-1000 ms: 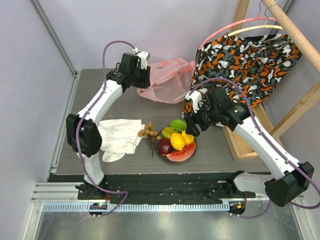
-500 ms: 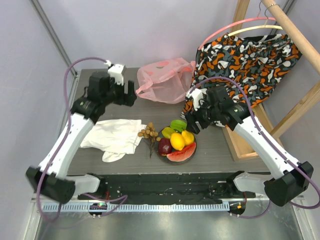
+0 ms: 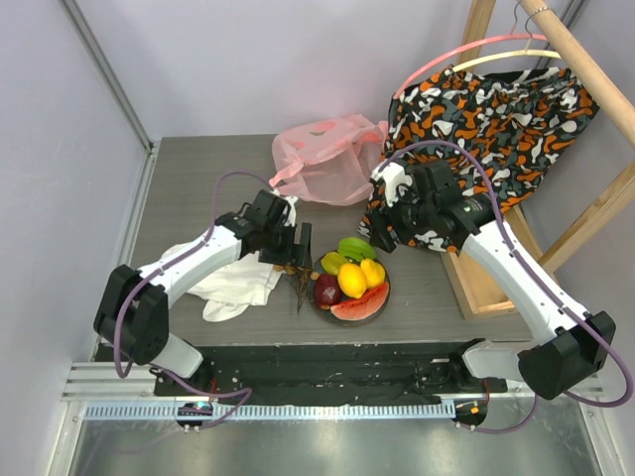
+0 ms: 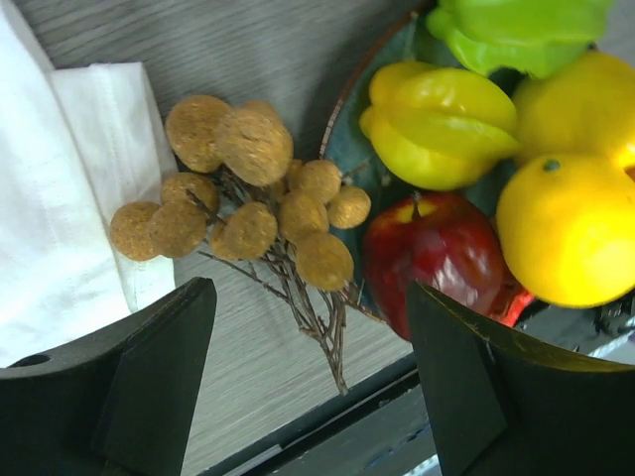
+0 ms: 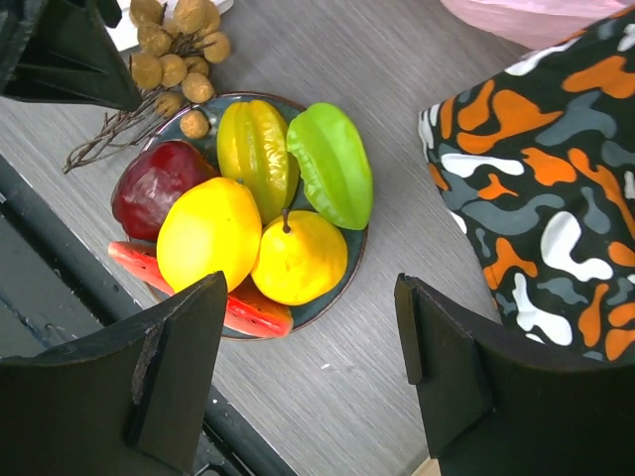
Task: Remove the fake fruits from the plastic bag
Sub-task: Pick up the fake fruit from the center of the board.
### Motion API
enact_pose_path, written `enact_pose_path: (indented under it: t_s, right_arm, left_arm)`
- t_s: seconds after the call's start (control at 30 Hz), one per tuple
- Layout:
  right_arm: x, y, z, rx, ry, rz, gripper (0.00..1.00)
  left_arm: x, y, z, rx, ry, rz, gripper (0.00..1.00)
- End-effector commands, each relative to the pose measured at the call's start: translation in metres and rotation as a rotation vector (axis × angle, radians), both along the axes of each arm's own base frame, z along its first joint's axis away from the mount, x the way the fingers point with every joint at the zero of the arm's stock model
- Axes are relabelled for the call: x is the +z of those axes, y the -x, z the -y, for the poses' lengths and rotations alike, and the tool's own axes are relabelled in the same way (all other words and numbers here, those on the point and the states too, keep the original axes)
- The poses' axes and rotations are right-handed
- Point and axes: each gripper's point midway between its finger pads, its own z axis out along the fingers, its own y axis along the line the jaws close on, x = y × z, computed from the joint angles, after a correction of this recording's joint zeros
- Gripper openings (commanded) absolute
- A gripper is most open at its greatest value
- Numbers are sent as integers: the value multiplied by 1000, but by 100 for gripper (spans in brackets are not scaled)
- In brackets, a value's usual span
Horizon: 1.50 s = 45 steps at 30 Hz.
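Hovering open-jawed and empty above the longan bunch [image 4: 248,188] beside the plate [image 5: 359,243], left gripper [image 4: 308,297] should pinch the stems [image 4: 319,319]; right gripper [image 5: 310,297] gapes empty over plated fruits [image 5: 213,238], bag [image 3: 322,159] well apart.

We find bare worktop [image 3: 189,188] open along left and far-left. Pink plastic bag [image 3: 327,169] and hanging patterned fabric [image 3: 496,119] block far right. White cloth [image 3: 233,283], longan bunch [image 4: 248,230], heaped fruit plate [image 5: 332,297] crowd near edge; narrow worktop strip between plate and fabric.
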Motion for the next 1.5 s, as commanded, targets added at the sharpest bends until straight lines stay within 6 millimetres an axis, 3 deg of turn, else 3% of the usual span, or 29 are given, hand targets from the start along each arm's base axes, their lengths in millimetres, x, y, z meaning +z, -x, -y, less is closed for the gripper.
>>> enact_pose_path:
  t_s: [0.0, 0.07, 0.13, 0.23, 0.27, 0.33, 0.43, 0.53, 0.67, 0.8, 0.97, 1.0, 1.13, 1.37, 1.47]
  right_arm:
    - [35, -6, 4, -29, -51, 110, 76]
    - [34, -5, 6, -31, -46, 116, 77]
    - [32, -3, 8, -34, -45, 118, 77]
    - [28, 0, 9, -33, -50, 114, 77]
    - [28, 0, 9, -33, -52, 112, 77]
    - [28, 0, 9, -35, -53, 111, 77]
    - [30, -2, 9, -34, -51, 121, 77]
    - [31, -7, 12, -43, -43, 136, 77]
    - [26, -10, 16, -52, -26, 135, 77]
    - [22, -16, 19, -63, -6, 142, 77]
    - [21, -21, 24, -74, 19, 161, 78]
    - [22, -21, 25, -76, 19, 167, 78]
    - [20, -18, 29, -85, 23, 168, 78]
    - [14, -13, 36, -94, 33, 171, 78]
    - [13, -12, 37, -94, 37, 177, 79]
  left_arm:
    - [5, -23, 6, 111, 7, 21, 80]
    - [-10, -23, 10, 105, -3, -22, 74]
    - [-14, -23, 14, 85, 6, -34, 55]
    - [-21, -23, 15, 80, 11, -58, 25]
    - [-17, -23, 13, 81, 17, -54, 0]
    - [-8, -21, 5, 81, 15, -63, 0]
    - [33, -24, -7, 62, 49, 15, 0]
    - [79, -18, 3, -40, 142, 102, 0]
    - [112, 1, 24, -166, 274, 111, 0]
    - [124, 17, 47, -276, 346, 122, 0]
    - [149, 3, 72, -308, 376, 223, 0]
    - [163, 1, 79, -321, 391, 260, 0]
    - [186, -5, 93, -340, 390, 329, 0]
    - [206, -12, 112, -359, 414, 366, 0]
    - [201, -12, 120, -375, 414, 355, 0]
